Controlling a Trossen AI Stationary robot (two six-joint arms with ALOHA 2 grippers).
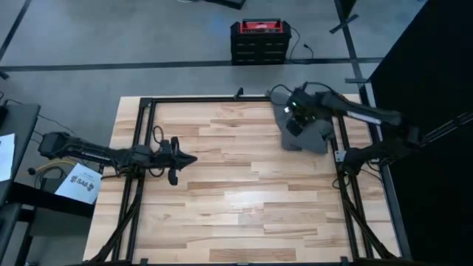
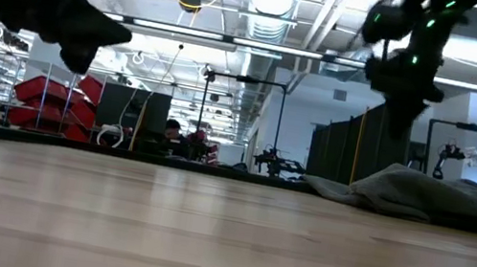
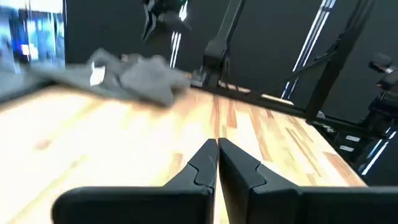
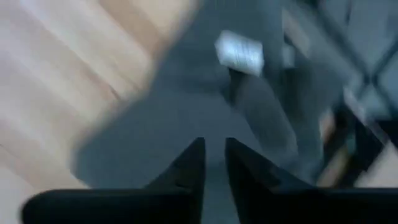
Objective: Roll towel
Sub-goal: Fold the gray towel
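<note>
Two pincers show. The right pincer [image 4: 213,158] hangs above the towel [image 1: 304,127] without touching it, its fingers nearly together with a thin gap and nothing between them. The towel lies crumpled in a low heap at the far right corner of the bench [image 1: 236,214], its white tag [image 4: 239,51] facing up; one side sits against the black frame rail [image 1: 341,140] along the bench's right edge — little room there. The left pincer [image 3: 217,163] is clenched and empty, held over the bench's left half, well apart from the towel. Bare wood stretches between them. Beyond the far edge, a red and black case [image 1: 259,38] stands on the floor.
</note>
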